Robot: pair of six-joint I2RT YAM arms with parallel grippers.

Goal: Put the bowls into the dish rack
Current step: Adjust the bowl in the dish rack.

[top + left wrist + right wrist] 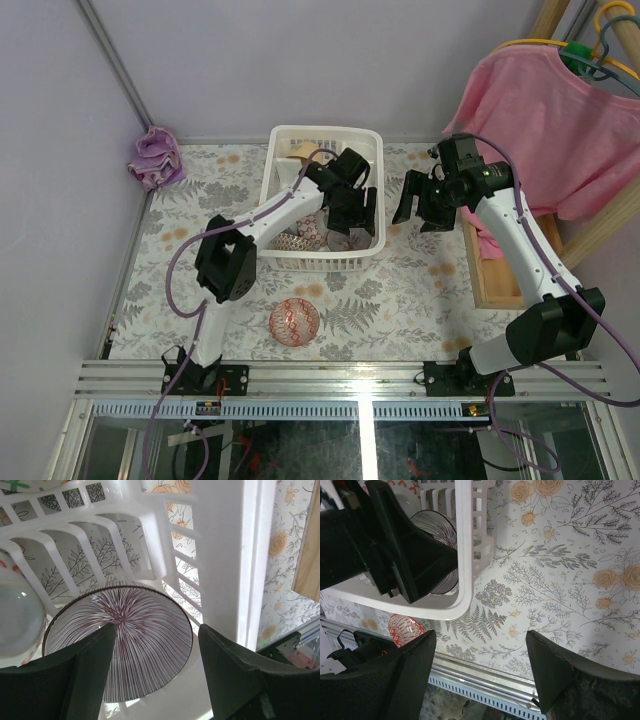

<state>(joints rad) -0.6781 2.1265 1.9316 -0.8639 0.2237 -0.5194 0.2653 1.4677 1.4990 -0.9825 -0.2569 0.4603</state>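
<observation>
The white dish rack (320, 263) stands at the middle back of the table. My left gripper (352, 222) hangs inside its right end, open, over a bowl with fine dark stripes (145, 630). That bowl leans against the slotted wall (225, 555); one finger overlaps it in view and the other stands clear. Beside it sits a glossy white bowl (17, 620). A red patterned bowl (294, 321) rests on the table in front of the rack, also seen in the right wrist view (402, 627). My right gripper (420, 205) hovers open and empty to the right of the rack (462, 540).
A pink shirt (560, 110) hangs on a hanger at the back right. A wooden tray (495, 270) lies under the right arm. A purple cloth (155, 158) is bunched at the back left corner. A metal rail (340, 375) runs along the near edge.
</observation>
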